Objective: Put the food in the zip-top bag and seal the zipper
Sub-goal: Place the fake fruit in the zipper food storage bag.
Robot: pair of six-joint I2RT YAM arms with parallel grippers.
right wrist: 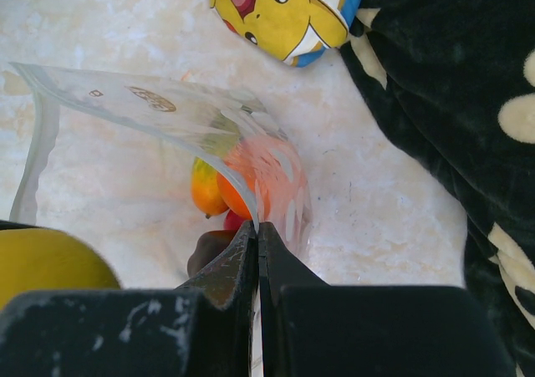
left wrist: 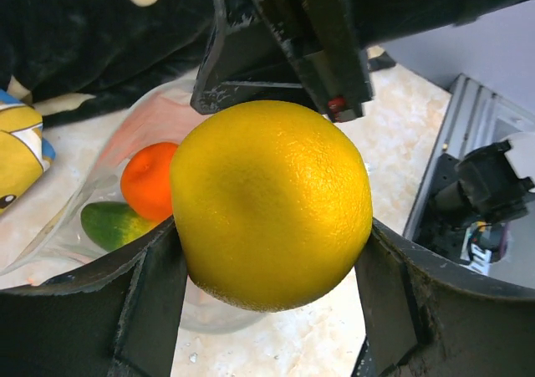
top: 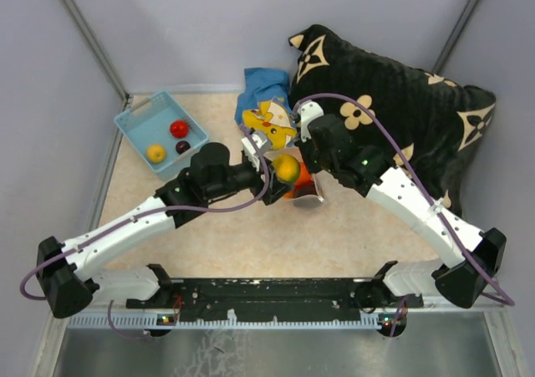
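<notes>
Left gripper [left wrist: 269, 256] clasps fruit [left wrist: 272, 185], right gripper [right wrist: 258, 239] pinches bag [right wrist: 159, 109]

I log a light blue basket [top: 140, 126] far left on the surface [top: 351, 218]. A yellow plush [top: 274, 122] lies against a blue cloth [top: 263, 84], just beside a black flower-patterned cushion [top: 393, 93].

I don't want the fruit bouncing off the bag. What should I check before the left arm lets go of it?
1. Grip: ok, the left gripper has its fingers clamped on both sides of the yellow fruit.
2. Bag held: ok, the right gripper is shut on the zip-top bag, upper sheet lifted.
3. Fruit above the mouth: ok, it is over the open bag.
4. Room inside: ok, the orange fruit and green fruit lie deep in.
5. The plush clear of the bag: ok, apart.
</notes>
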